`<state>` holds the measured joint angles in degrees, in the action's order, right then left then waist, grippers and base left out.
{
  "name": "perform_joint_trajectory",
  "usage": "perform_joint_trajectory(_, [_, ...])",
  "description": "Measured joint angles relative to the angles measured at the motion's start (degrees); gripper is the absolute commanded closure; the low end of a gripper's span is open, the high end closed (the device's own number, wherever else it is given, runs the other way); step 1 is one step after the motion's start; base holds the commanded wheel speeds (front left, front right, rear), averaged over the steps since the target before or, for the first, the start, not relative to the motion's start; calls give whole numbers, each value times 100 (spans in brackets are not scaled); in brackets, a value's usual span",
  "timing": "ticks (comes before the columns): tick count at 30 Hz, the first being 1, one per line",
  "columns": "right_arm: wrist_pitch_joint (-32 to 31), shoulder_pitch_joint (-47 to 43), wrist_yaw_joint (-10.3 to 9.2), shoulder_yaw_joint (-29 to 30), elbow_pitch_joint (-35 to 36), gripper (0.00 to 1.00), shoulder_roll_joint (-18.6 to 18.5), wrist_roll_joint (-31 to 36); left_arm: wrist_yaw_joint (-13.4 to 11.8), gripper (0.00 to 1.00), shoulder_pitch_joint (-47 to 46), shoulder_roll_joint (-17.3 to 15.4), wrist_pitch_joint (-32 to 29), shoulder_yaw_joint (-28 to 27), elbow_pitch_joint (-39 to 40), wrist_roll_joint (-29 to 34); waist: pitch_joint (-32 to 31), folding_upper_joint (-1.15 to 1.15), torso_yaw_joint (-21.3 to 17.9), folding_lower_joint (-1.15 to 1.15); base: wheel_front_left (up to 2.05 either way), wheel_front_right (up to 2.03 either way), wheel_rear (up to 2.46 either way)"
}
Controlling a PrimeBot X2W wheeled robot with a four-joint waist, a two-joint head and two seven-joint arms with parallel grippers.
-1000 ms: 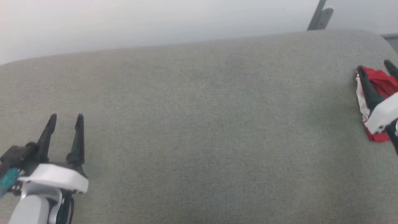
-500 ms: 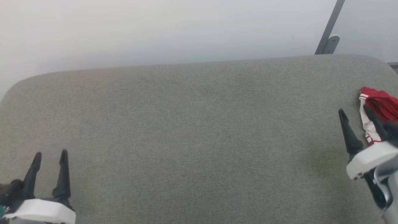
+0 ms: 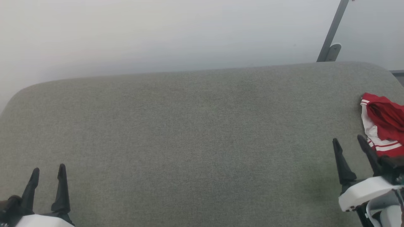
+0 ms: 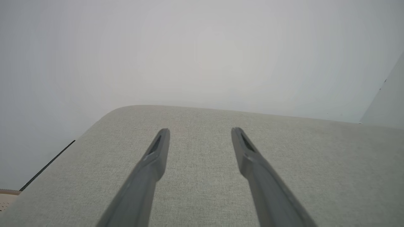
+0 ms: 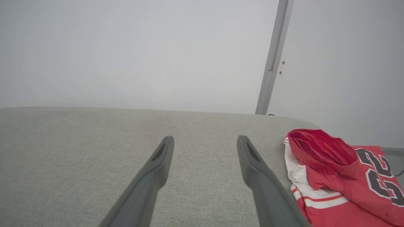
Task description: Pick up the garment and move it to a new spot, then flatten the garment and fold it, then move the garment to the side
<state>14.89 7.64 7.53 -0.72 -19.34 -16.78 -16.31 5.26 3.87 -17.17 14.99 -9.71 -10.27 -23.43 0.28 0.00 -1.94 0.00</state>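
The garment (image 3: pixel 383 126), a red jersey with white sleeve and striped trim, lies bunched at the far right edge of the grey table (image 3: pixel 195 132). In the right wrist view the garment (image 5: pixel 341 176) sits just right of my fingers, dark white-outlined digits showing on it. My right gripper (image 3: pixel 348 143) stands open at the lower right, just left of and nearer than the garment, holding nothing. At the lower left my left gripper (image 3: pixel 47 168) is open and empty, far from the garment. Its fingers (image 4: pixel 157 154) point over bare cloth.
The grey fabric-covered table (image 5: pixel 94 151) has rounded far corners and a pale wall behind it. A grey metal post (image 3: pixel 331 34) rises behind the far right corner and shows as a post (image 5: pixel 273 60) in the right wrist view.
The head camera tilted, shifting the whole picture down. My right gripper has drawn back off the garment, leaving it lying on the table. My left gripper stayed open.
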Motion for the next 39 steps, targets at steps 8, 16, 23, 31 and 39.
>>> perform_joint_trajectory(8, [-55, -220, 0, 111, 182, 0, 154, 52, 13, 0, 76, 91, 0, -40, 53, 25, -39, 0, -36, 0, 0, 0, 0])
perform_joint_trajectory(16, [-137, -272, 0, 130, 269, 0, 199, 36, 55, 0, 95, 144, 0, -31, 75, 33, -39, 0, -71, 0, 0, 0, 0])
perform_joint_trajectory(23, [-182, -308, 1, 112, 213, 100, 265, 48, 56, 100, 101, 244, -5, -41, 56, 62, -46, 0, -58, 0, 0, 0, 0])
perform_joint_trajectory(31, [-337, -503, 1, 114, 23, 100, 433, -380, 56, 100, 172, 494, -177, 13, -194, -315, -45, 0, -48, 0, 0, 0, 0])
perform_joint_trajectory(39, [-525, -498, 1, 169, 69, 100, 549, -1181, 59, 100, 59, 592, -375, 43, -207, -1034, -42, 0, -32, 0, 0, 0, 0])
